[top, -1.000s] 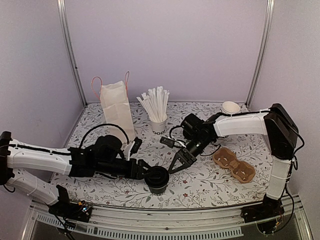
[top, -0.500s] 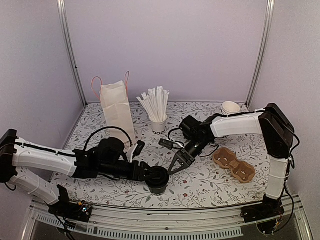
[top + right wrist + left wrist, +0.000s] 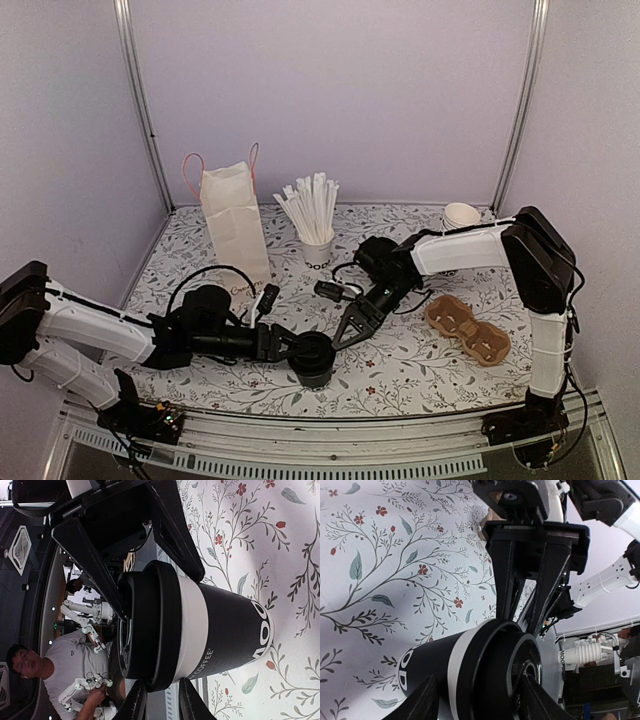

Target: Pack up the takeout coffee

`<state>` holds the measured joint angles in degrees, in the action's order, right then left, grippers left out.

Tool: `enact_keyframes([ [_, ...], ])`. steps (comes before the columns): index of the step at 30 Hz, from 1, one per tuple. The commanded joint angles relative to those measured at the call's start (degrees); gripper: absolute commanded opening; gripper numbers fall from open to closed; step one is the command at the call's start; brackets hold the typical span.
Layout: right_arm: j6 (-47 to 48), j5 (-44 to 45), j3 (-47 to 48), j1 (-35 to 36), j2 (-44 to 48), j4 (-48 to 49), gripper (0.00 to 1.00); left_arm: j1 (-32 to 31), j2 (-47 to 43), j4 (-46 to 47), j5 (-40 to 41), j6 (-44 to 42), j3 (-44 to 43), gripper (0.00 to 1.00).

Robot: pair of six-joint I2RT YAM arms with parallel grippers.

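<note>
Straddling the takeout coffee (image 3: 316, 360), left pincer (image 3: 301, 352), clamp unclear, right pincer (image 3: 339, 341) slightly parted, just beside it

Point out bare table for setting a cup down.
Free: back strip between the straw cup and the white cups; front patch between the takeout coffee and the cardboard carrier. Crowded: front centre, where left arm and right arm meet.

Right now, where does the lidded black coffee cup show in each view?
Top external: takeout coffee low centre, near the front edge.
Left wrist: takeout coffee at bottom centre.
Right wrist: takeout coffee fills the middle.
Shared landmark: the floral tablecloth beneath it.
</note>
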<state>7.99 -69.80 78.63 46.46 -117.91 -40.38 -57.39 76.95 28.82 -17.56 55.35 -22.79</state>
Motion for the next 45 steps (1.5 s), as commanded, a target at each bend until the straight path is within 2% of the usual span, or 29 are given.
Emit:
enact_keyframes([
  [1,-2.0,11.9,0.3,0.4,-7.0,1.7,0.21,1.6,4.4,3.0,-4.6,5.2,5.8,0.55],
  [7,-2.7,17.1,0.5,0.3,-9.7,0.9,0.17,1.7,8.6,6.1,-6.3,7.1,6.3,0.54],
  [12,0.2,18.0,-0.8,0.3,-5.1,0.7,0.17,1.1,10.1,6.7,-7.3,5.7,4.5,0.53],
  [15,3.2,13.8,-1.0,0.3,0.0,0.5,0.21,0.5,7.7,0.7,-6.3,0.5,-0.1,0.6],
  [21,8.2,7.6,-0.3,0.3,9.6,-1.8,0.36,0.7,2.8,-13.8,-1.0,-9.9,-11.4,0.73],
  [24,9.4,7.8,-0.5,0.3,11.1,-2.9,0.4,1.2,2.2,-18.4,0.5,-12.7,-15.2,0.77],
  [30,10.6,10.8,-0.5,0.3,12.4,-3.8,0.42,1.5,-0.5,-24.1,2.9,-14.6,-18.7,0.85],
  [35,11.7,15.5,0.7,0.3,14.5,-3.7,0.41,1.5,-6.5,-31.9,6.2,-11.3,-16.3,0.84],
  [38,12.4,16.4,0.7,0.3,16.6,-2.9,0.41,1.5,-11.0,-32.7,5.7,-6.9,-11.8,0.81],
  [41,12.2,16.6,0.6,0.3,16.6,-3.0,0.39,1.3,-15.6,-28.6,4.4,-1.6,-5.7,0.78],
  [45,11.0,13.7,-2.2,0.3,14.7,-1.7,0.35,1.1,-18.5,-18.5,3.7,2.5,0.8,0.77],
])
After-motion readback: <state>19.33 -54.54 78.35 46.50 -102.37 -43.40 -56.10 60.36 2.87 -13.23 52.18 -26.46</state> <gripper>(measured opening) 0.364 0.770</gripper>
